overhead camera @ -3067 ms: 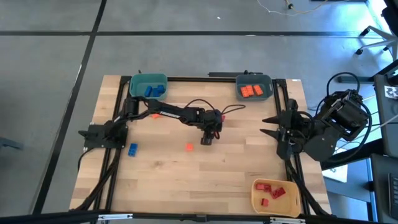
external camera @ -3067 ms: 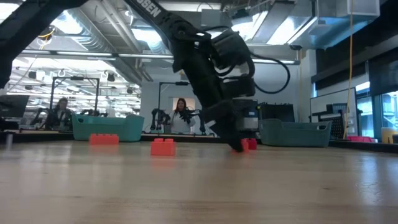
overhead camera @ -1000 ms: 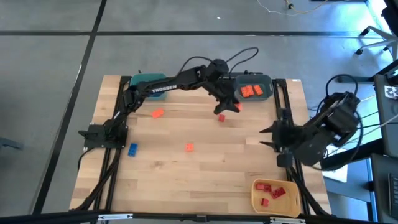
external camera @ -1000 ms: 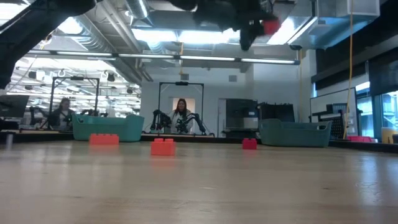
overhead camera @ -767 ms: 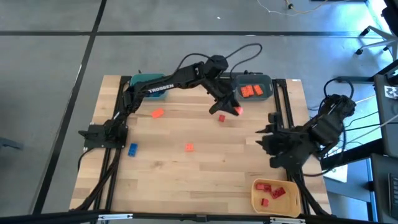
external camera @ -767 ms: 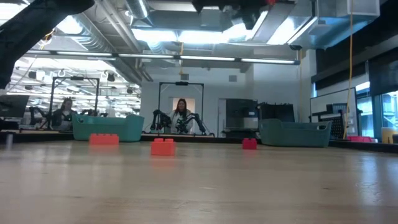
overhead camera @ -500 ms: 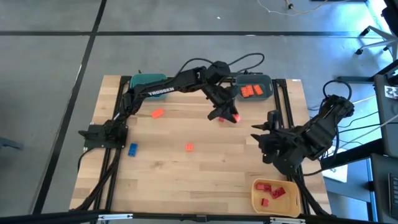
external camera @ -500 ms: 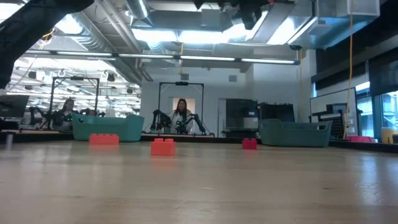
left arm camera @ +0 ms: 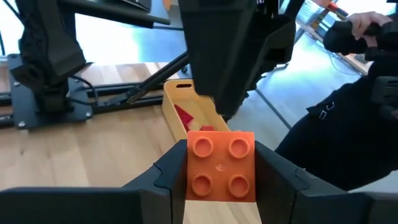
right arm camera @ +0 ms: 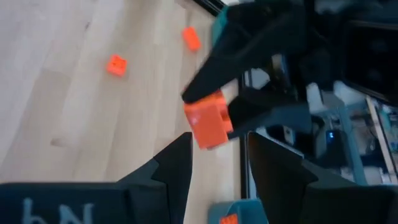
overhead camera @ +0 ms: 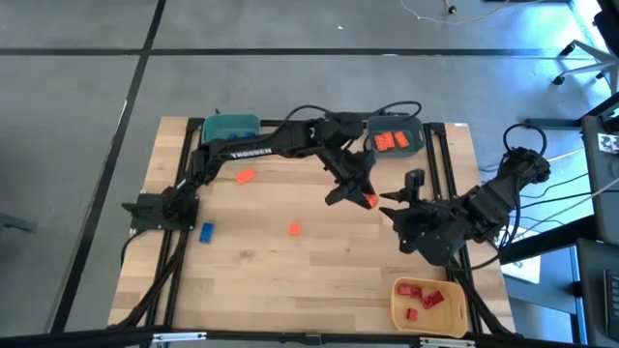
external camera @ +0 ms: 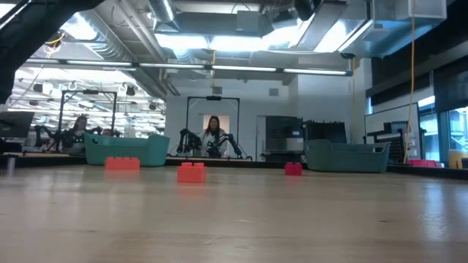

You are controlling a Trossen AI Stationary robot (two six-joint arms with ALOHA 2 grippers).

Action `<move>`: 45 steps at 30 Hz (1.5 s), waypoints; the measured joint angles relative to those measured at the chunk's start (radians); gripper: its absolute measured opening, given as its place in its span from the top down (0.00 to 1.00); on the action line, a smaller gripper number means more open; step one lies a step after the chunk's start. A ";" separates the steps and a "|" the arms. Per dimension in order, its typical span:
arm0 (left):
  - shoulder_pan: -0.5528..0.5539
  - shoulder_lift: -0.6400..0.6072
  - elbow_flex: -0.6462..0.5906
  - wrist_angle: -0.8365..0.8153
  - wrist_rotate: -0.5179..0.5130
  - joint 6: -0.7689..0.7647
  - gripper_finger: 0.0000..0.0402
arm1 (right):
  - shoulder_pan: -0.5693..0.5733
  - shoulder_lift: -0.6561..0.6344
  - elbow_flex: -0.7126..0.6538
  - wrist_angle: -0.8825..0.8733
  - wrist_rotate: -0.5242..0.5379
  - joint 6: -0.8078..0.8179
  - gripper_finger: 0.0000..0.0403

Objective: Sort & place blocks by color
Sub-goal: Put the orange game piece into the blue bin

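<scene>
My left gripper (overhead camera: 360,196) hangs over the table's middle right, shut on an orange-red block (left arm camera: 221,167). My right gripper (right arm camera: 217,148) stands open right in front of that block (right arm camera: 208,122), its fingers pointing at it; whether they touch it I cannot tell. Flat on the wood lie two orange blocks (overhead camera: 245,176) (overhead camera: 294,229) and a blue block (overhead camera: 206,232). The low view shows a red block (external camera: 293,169) on the table. My left gripper pinches the block by two opposite side walls (left arm camera: 186,171) between its two fingers, the studded top facing back toward the wrist. The fingers slant down toward the table's right near side. The block is lifted clear of the table.
A teal bin (overhead camera: 230,126) stands at the far left. A grey-blue bin (overhead camera: 411,127) with orange blocks is at the far right. A yellow bin (overhead camera: 398,300) with red blocks sits at the near right corner. People sit in the room behind.
My left gripper has carried the block up and toward the table's right side, toward my right gripper. My right gripper has come down and toward the table's left, rolling its wrist, until its fingers face the block.
</scene>
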 joint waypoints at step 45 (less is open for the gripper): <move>-0.054 0.001 0.000 0.033 -0.025 -0.031 0.68 | -0.063 0.001 -0.042 0.160 -0.139 -0.246 0.61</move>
